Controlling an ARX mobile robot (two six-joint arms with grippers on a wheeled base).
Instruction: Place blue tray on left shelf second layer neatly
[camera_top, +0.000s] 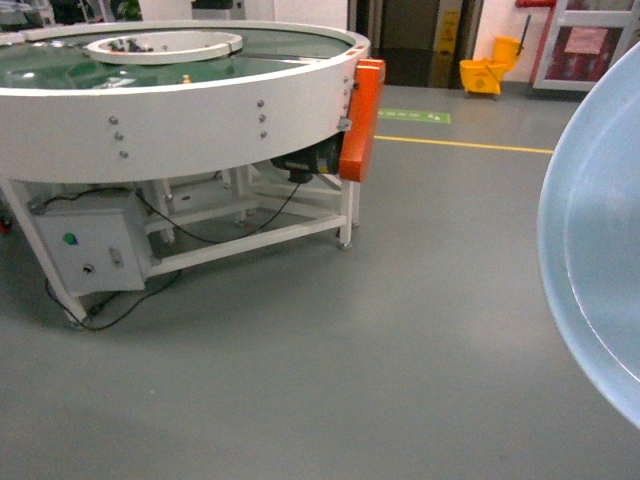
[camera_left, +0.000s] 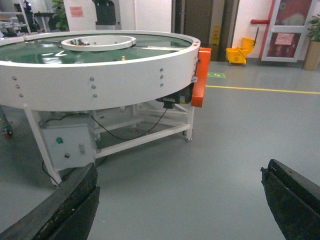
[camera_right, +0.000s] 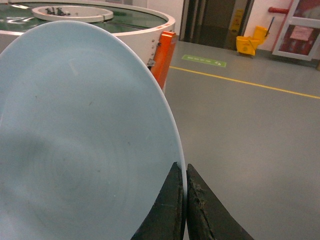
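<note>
Right tool (camera_right: 185, 200) is gripping the blue tray (camera_right: 85, 145) by its rim; left tool (camera_left: 180, 200) is hanging released. Shelf is not showing; keeping the tray steady seems wise.

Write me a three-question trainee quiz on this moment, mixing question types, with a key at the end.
1. True or false: the right tool is shut on the rim of the blue tray.
2. Multiple choice: the left tool is (A) holding the tray, (B) open with nothing between its fingers, (C) resting on the round white table.
3. Short answer: is the steel shelf visible in any view?

Key: 1. True, its two fingers pinch the tray's edge. 2. B. 3. No; only the grey floor, the round table, an orange panel on its side and a yellow mop bucket show.
</note>
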